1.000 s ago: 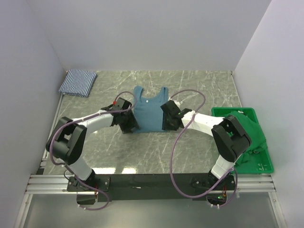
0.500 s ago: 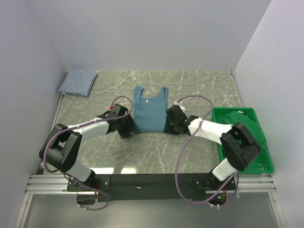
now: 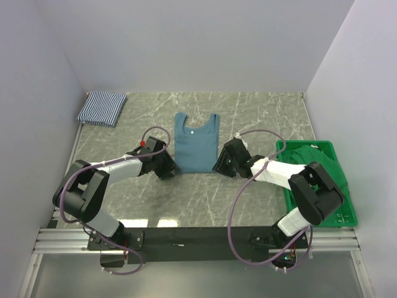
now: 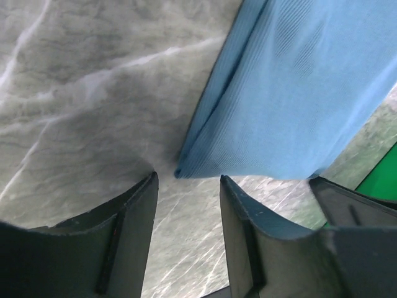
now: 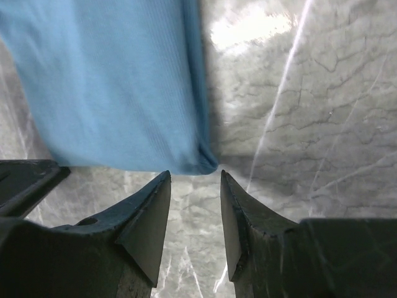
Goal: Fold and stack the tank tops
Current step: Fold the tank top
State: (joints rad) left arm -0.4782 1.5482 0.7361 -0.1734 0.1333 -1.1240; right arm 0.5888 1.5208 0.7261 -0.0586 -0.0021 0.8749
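— What stands ahead of the left gripper (image 4: 188, 181)?
— The teal tank top (image 4: 291, 93): its folded corner lies just beyond the parted fingertips. Ahead and to their left, the table (image 4: 80, 93) is bare.
— And the right gripper (image 5: 195, 176)?
— The cloth's other corner sits just ahead, with bare marble ahead-right. Behind it, beside its own arm, the green crate (image 3: 344, 214) blocks the way. The striped tank top (image 3: 101, 107) lies well beyond the left gripper.

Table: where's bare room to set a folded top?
Bare marble between striped top and teal top; far-right corner behind crate; near strip before the bases. Crowded: teal top's near hem, left gripper and right gripper at its corners.
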